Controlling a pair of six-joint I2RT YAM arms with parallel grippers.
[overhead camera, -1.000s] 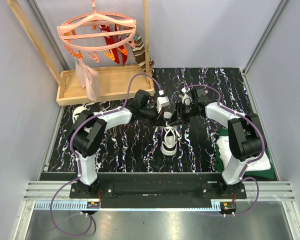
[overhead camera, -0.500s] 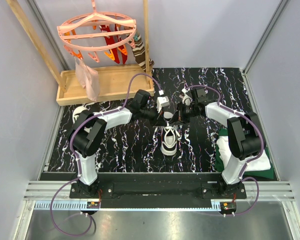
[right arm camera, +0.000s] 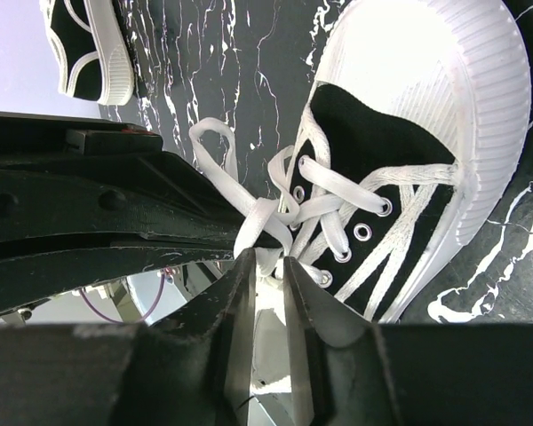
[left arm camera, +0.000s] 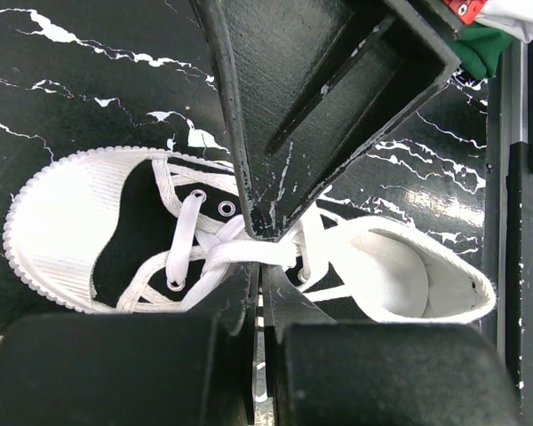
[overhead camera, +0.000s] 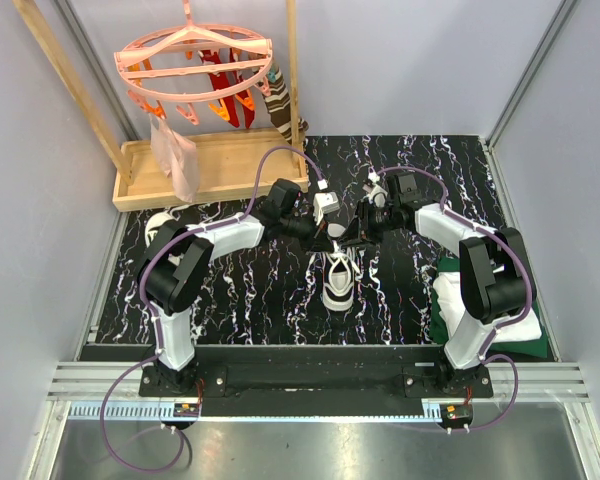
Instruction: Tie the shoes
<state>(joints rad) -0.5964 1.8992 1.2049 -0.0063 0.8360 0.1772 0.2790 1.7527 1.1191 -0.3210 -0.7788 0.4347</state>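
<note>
One black shoe [overhead camera: 338, 282] with a white toe cap lies mid-table, toe toward the arms; it also fills the left wrist view [left arm camera: 80, 231] and the right wrist view [right arm camera: 426, 133]. Both grippers meet over its laces. My left gripper [left arm camera: 258, 269] is shut, pinching a white lace [left arm camera: 240, 251] at its tips. My right gripper [right arm camera: 268, 259] has its jaws a narrow gap apart, with a lace loop [right arm camera: 259, 222] lying right at the tips. The second shoe [overhead camera: 160, 222] lies at the left, partly hidden by the left arm, and shows in the right wrist view [right arm camera: 89, 53].
A wooden tray [overhead camera: 210, 165] stands at the back left under a pink clip hanger [overhead camera: 195, 65] with a dark striped sock [overhead camera: 280, 105]. A folded white-and-green cloth [overhead camera: 485, 300] lies by the right arm's base.
The right arm's wrist has shifted slightly back and to the right. The left arm and the shoe have stayed put.
</note>
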